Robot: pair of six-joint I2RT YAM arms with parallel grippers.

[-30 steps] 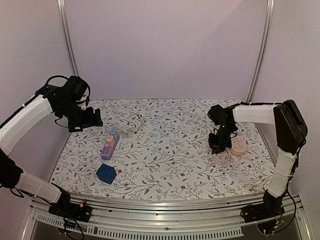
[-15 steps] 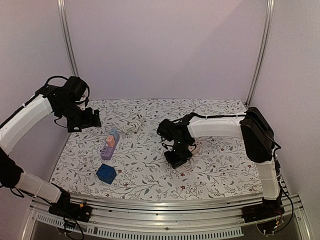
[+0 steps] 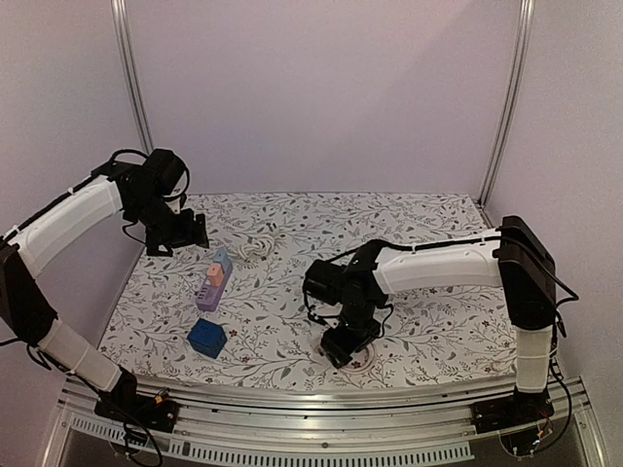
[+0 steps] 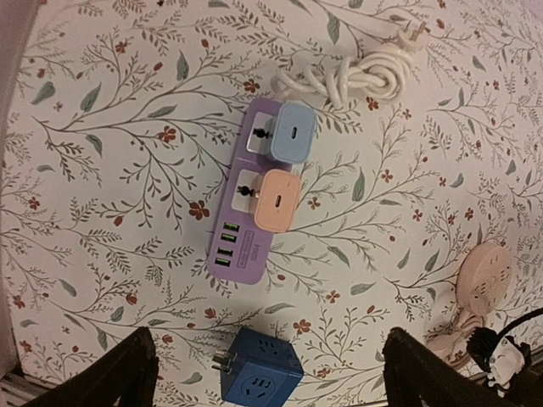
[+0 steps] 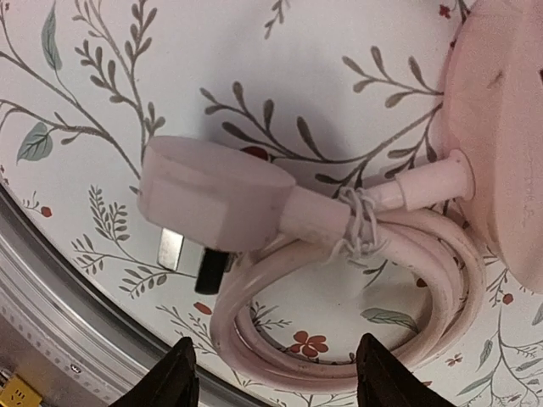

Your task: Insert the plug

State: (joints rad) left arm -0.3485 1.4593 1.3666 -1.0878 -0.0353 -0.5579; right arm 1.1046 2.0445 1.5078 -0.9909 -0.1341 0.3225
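A pink plug [image 5: 212, 203] lies on the flowered cloth, prongs [image 5: 170, 248] bare, tied to its coiled cord [image 5: 339, 373] and the round pink socket [image 5: 501, 153]. My right gripper [image 5: 276, 360] hangs open just over the coil, gripping nothing; in the top view it [image 3: 341, 347] hovers near the front edge. A purple power strip [image 4: 250, 212] carries a blue adapter [image 4: 293, 136] and an orange adapter [image 4: 276, 197]. A blue cube socket [image 4: 254, 381] with its own prongs lies below the strip. My left gripper [image 4: 267, 343] is open, high above the strip, at the back left [image 3: 177, 233].
A knotted white cord [image 4: 348, 76] with a plug lies behind the strip. The table's metal front rail [image 5: 51, 339] runs close beside the pink plug. Frame posts [image 3: 131, 97] stand at the back corners.
The right arm swept the pink socket and cord from the right side to the front middle, then opened its jaws. The left gripper shifted slightly right.
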